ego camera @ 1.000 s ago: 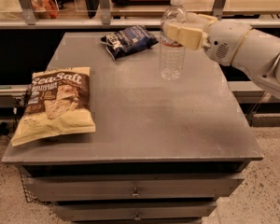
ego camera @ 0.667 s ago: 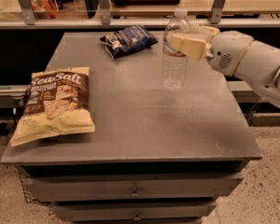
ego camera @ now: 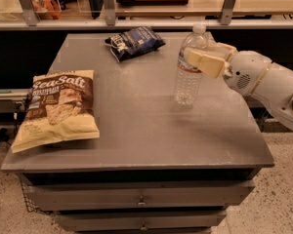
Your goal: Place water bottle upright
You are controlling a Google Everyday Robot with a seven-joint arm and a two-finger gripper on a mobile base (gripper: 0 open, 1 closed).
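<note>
The water bottle [ego camera: 188, 84] is seen standing upright on the grey table [ego camera: 136, 145], at about 2 o'clock from the tabletop's centre, with its white cap [ego camera: 199, 29] on top. Its base is set at the surface; whether its full weight is borne there cannot be told. The gripper [ego camera: 198, 52] is placed just below the bottle's shoulder, at the label band [ego camera: 186, 68]. It is held narrow, with the bottle clasped between the near finger [ego camera: 207, 62] across the front and the other finger behind. The white arm [ego camera: 273, 87] is brought in from 3 o'clock, over the table's right edge.

Bare tabletop is left around the bottle's base towards 6 and 9 o'clock, and the right edge lies near at 3 o'clock. A dark blue snack bag [ego camera: 134, 42] is found at 12 o'clock, close to the far edge and well apart from the bottle. A Sea Salt chip bag [ego camera: 58, 106] is laid flat at 9 o'clock, its lower corner reaching the left edge. The middle and the near edge at 6 o'clock are left open. Drawers [ego camera: 141, 199] are seen below the top, and a metal rail [ego camera: 146, 23] is seen past the far edge
</note>
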